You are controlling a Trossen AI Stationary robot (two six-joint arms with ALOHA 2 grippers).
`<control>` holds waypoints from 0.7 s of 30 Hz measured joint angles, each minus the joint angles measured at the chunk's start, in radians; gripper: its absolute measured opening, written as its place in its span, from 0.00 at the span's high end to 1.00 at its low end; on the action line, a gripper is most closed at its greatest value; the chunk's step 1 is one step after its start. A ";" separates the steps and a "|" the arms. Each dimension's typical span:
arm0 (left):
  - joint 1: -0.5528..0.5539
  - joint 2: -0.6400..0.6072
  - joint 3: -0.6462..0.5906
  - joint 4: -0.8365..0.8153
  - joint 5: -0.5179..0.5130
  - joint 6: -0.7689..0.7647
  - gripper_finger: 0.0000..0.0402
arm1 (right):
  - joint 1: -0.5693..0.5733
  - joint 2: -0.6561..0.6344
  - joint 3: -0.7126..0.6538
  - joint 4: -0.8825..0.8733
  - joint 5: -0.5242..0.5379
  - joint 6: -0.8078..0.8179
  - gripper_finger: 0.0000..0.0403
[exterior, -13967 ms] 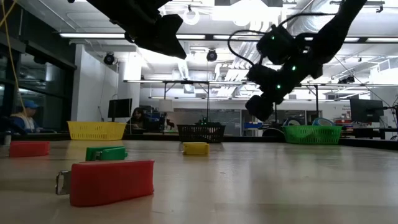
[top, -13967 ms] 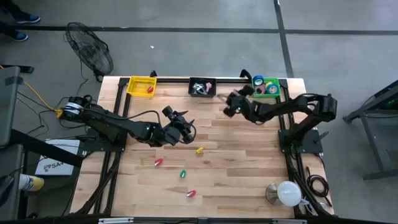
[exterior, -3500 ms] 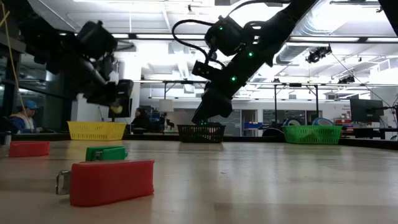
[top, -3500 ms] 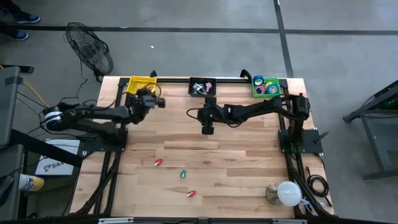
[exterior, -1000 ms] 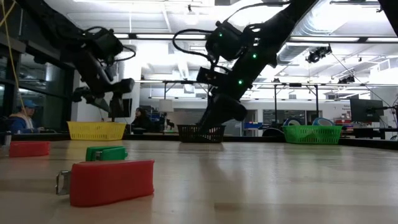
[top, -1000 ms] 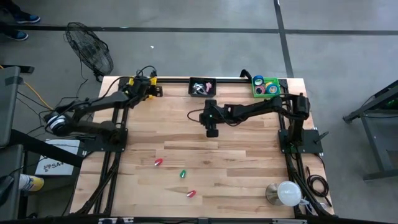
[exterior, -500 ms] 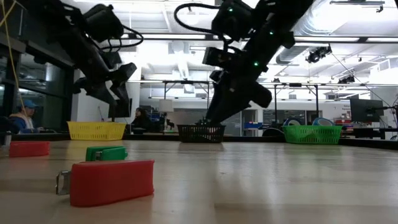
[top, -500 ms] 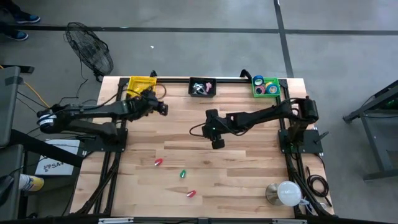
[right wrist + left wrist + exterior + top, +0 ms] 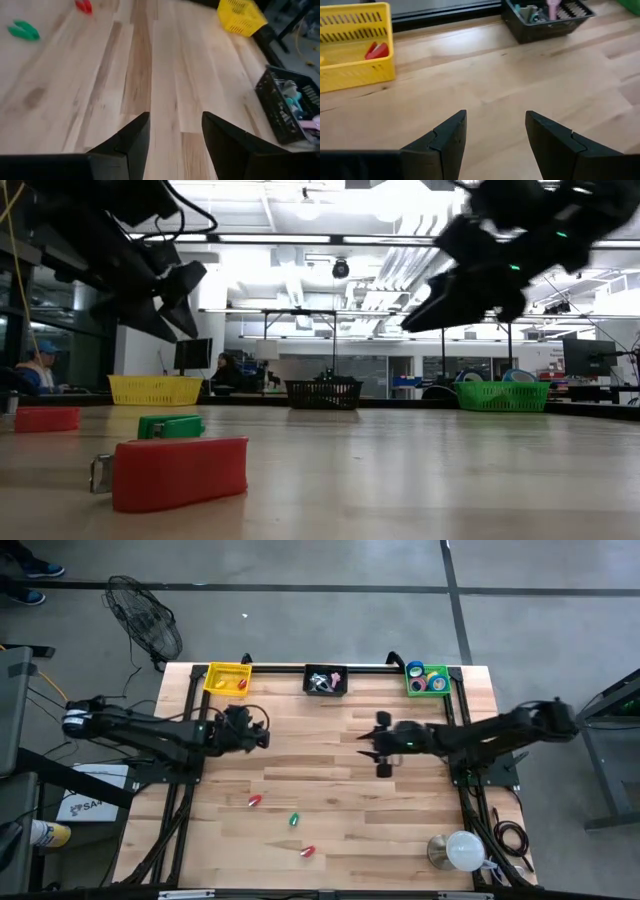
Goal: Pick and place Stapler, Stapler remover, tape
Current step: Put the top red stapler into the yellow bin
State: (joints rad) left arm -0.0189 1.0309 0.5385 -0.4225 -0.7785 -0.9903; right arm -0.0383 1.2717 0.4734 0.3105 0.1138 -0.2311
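Dark and empty, the left gripper (image 9: 262,737) hangs over bare planks with its two fingers (image 9: 442,145) parted and nothing between them; the right gripper (image 9: 381,751) is in the same state, fingers spread above the middle of the pale wooden bench (image 9: 330,820), holding nothing.

Ahead of the left gripper, toward the bench's far edge, sits the yellow slotted plastic basket (image 9: 355,47) with a red piece (image 9: 377,50) already inside. Farther off to its side is the black mesh basket (image 9: 547,20), which holds small metal and pink items. Beyond the right gripper, at the far corner, the green basket (image 9: 428,680) carries the ring-shaped tape rolls (image 9: 433,682) in blue, yellow and pink, so the tape seems sorted.

On the near side of both grippers, three small stapler-like pieces lie loose and well apart: a red one (image 9: 254,801), a green one (image 9: 294,820) and another red one (image 9: 307,852).

My judgement is that the next pick is one of these, and the left gripper stands nearest the first red piece. To do it well, swing round toward the near edge, line the fingers across the piece's narrow width, come straight down until the tips almost meet the wood, then close squarely on its middle. A grip near one end would likely let it pivot or slip during the carry.
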 joint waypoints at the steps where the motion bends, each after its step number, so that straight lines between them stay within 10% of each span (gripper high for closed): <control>1: -0.018 0.000 0.000 0.000 -0.014 -0.007 0.50 | 0.000 -0.036 -0.045 0.040 -0.005 0.008 0.58; 10: -0.089 0.000 0.000 0.001 -0.044 -0.036 0.50 | -0.001 -0.307 -0.364 0.348 -0.004 0.104 0.58; 21: -0.089 0.001 0.000 0.005 -0.004 -0.046 0.50 | 0.000 -0.489 -0.464 0.295 0.000 0.162 0.58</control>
State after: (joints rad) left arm -0.1078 1.0317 0.5381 -0.4175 -0.7828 -1.0365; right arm -0.0387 0.7829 0.0097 0.6053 0.1137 -0.0690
